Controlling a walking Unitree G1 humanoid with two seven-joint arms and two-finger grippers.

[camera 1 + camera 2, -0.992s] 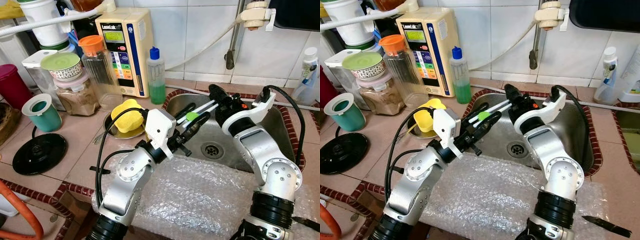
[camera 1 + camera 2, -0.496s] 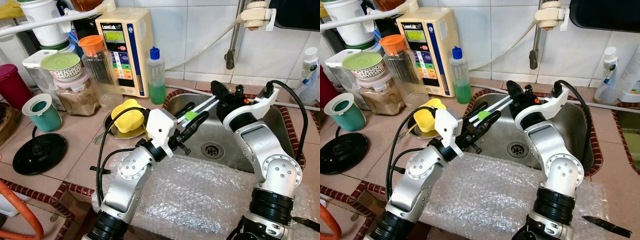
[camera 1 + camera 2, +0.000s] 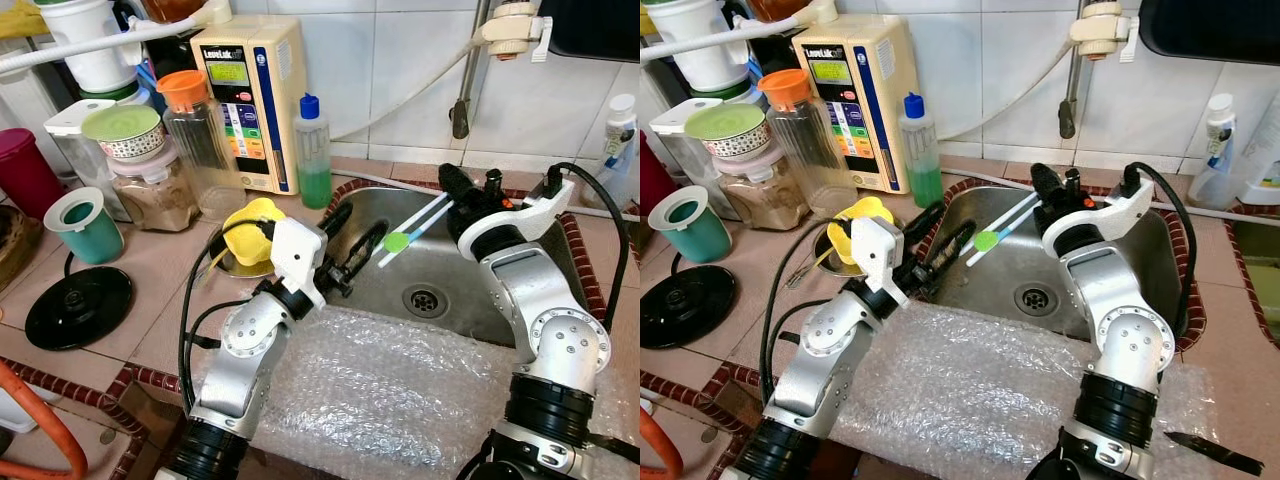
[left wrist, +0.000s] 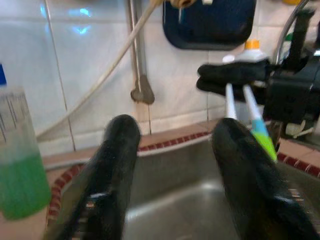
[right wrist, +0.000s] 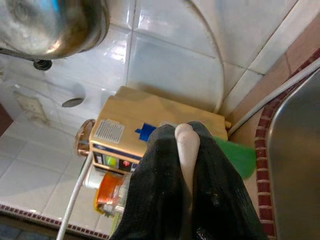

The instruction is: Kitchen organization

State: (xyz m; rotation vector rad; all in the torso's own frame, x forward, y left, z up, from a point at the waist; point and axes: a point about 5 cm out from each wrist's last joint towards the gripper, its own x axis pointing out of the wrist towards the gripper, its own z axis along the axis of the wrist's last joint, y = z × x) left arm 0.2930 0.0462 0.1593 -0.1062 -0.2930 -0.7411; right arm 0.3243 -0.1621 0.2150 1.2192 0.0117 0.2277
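The right gripper (image 3: pixel 450 186) clamps two white plastic utensils (image 3: pixel 412 226) joined by a green disc over the steel sink (image 3: pixel 440 270), pointing toward eight o'clock, while the left gripper (image 3: pixel 352 238) gapes empty, so any transfer likely needs steady alignment.

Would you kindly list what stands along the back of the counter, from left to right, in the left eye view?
Teal cup → powder jar → orange-lidded jar → beige appliance → green soap bottle → white bottle.
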